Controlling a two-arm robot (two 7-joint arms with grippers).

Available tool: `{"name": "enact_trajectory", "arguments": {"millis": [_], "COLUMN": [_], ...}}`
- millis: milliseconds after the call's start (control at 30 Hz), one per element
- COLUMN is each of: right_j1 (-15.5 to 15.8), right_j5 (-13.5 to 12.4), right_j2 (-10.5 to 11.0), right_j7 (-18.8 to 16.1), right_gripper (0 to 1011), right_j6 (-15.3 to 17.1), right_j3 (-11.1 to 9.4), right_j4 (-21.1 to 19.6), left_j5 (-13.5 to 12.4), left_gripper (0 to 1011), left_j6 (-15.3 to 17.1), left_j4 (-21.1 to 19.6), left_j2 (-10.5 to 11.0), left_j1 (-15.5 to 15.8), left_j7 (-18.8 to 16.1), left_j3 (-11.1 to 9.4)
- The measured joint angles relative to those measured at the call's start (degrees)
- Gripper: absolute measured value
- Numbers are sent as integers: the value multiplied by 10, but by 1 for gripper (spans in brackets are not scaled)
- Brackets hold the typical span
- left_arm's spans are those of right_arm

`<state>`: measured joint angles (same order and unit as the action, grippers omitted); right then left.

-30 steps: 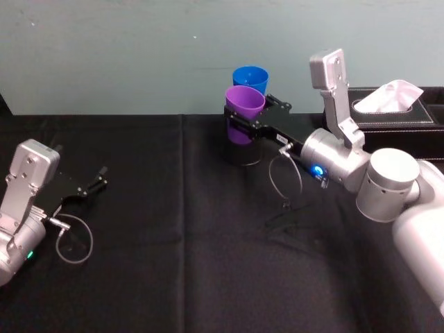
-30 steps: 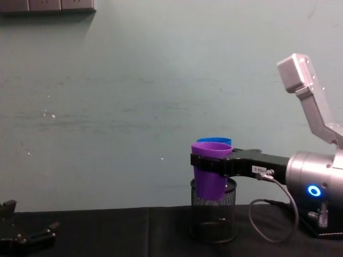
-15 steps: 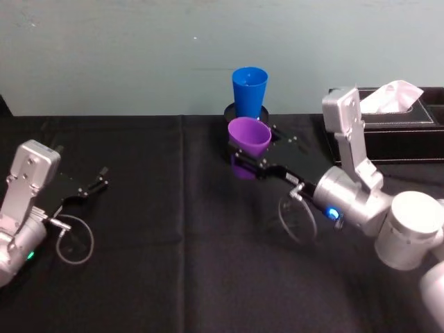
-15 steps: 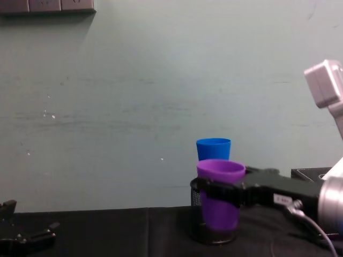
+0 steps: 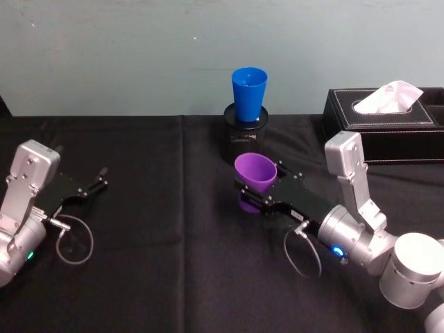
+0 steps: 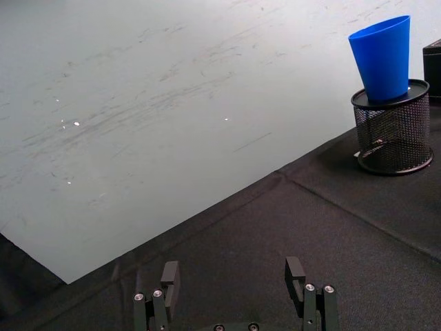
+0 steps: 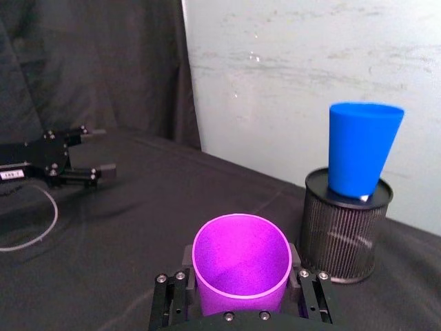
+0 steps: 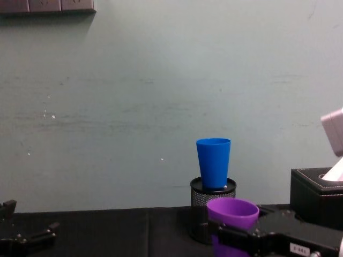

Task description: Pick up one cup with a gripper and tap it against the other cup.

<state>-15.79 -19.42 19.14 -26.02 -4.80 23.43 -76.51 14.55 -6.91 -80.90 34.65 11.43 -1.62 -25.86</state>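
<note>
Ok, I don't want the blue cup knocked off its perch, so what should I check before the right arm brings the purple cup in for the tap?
1. Grip: the right end effector clamps the purple cup, upright: ok.
2. Target: the blue cup stands upright on the mesh pen holder: ok.
3. Gap: the cups are apart, purple lower and nearer the robot: ok.
4. Blue cup seated firmly enough for a tap: cannot tell.
5. The left end effector is open at the far left, off the path: ok.
</note>
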Motion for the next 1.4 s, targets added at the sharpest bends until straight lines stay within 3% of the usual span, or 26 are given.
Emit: {"name": "enact_trajectory", "arguments": {"millis": [433,1400], "right_j1": [18,17], "right_j5": [10,17], "right_j2": [-4,-18], "right_j7": [2,-7], "right_gripper": [730,730], "right_j6": [-9,-25], "right_j3": [-4,-10], "right_j4": [15,48], "left_j5": [0,0], "left_gripper": [1000,1000], "left_j6": [0,0], "left_j4": [0,0], "left_j2": [0,0], "left_j1": [0,0], "left_j7": [0,0], "left_j3": [0,0]}}
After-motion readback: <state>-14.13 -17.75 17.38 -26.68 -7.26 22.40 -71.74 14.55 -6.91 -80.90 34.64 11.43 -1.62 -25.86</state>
